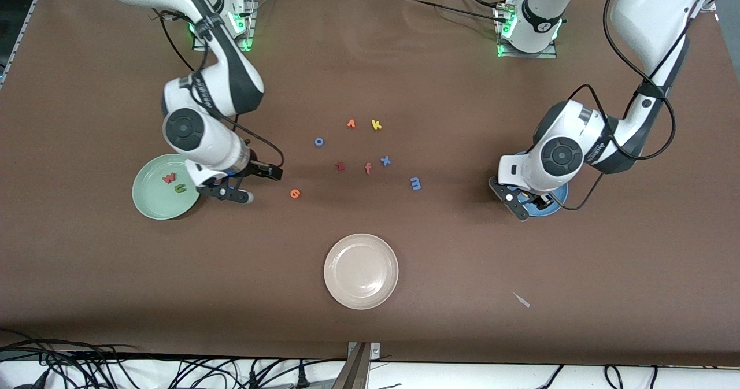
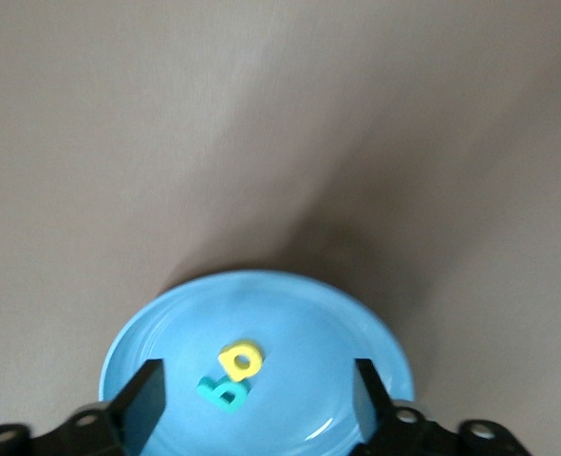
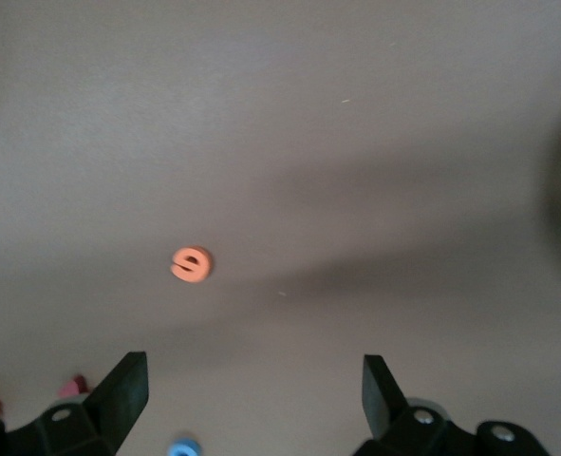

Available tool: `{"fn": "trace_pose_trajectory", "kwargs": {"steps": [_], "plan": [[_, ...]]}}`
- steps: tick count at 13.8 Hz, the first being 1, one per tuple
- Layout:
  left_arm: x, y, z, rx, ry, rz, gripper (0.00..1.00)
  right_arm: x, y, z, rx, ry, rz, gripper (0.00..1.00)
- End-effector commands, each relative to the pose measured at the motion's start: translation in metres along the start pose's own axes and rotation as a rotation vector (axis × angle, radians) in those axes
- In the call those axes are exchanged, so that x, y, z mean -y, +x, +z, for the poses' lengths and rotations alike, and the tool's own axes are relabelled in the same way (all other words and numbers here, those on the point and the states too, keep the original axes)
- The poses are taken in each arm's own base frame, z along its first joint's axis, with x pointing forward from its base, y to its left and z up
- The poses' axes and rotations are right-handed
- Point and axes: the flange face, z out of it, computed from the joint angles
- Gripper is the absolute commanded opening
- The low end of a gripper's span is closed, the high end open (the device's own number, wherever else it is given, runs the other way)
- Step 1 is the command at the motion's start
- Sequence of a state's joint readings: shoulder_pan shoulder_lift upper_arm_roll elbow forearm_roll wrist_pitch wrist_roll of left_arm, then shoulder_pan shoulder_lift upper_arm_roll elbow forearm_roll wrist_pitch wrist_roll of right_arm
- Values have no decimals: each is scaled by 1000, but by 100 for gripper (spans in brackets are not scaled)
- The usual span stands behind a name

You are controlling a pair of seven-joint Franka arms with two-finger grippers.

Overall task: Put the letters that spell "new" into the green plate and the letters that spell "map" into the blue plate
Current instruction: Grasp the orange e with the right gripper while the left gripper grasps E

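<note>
Our right gripper (image 1: 245, 184) hangs released and empty by the green plate (image 1: 151, 204), where the w (image 1: 169, 177) and n (image 1: 180, 189) lie; the e (image 1: 295, 193) sits on the table just past its jaws, away from that plate, so it is ours to take. Our left gripper (image 1: 529, 201) is spread over the blue plate (image 2: 337, 323), with a (image 2: 240, 359) and p (image 2: 222, 391) under it; the m (image 1: 415, 184) lies nearest this arm

Green plate (image 1: 151, 201) near right arm's end – red w (image 1: 169, 177), olive n (image 1: 180, 189) inside; orange e (image 1: 295, 193) on tabletop. Blue plate (image 2: 289, 313) – yellow a (image 2: 241, 360), teal p (image 2: 222, 391) touching inside; blue m (image 1: 415, 184) on tabletop.
</note>
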State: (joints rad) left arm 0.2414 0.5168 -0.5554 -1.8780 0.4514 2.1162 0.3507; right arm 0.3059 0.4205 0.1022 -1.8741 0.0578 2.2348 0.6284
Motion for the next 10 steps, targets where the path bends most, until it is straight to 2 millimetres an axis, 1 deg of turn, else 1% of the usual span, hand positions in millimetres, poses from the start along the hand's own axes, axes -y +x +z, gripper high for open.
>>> {"fn": "trace_pose_trajectory", "kwargs": {"steps": [1,3,5,6,7,8,10], "plan": [[-31,26,-28,-36,4,-137,100,18,1,21,-27,36,67,100],[-58,53,-36,-57,-1,-252,100,27,2,43,-46,55,70,100],[-75,82,-35,-78,-36,-398,100,28,7,55,-55,61,101,100],[-88,96,-33,-82,-63,-474,100,30,7,63,-49,56,110,100],[-103,111,-33,-86,-78,-572,100,38,4,70,-45,51,106,100],[-115,123,-32,-87,-91,-664,100,41,2,78,-37,46,115,99],[-137,143,-29,-85,-111,-805,100,48,5,78,-45,50,123,99]]}}
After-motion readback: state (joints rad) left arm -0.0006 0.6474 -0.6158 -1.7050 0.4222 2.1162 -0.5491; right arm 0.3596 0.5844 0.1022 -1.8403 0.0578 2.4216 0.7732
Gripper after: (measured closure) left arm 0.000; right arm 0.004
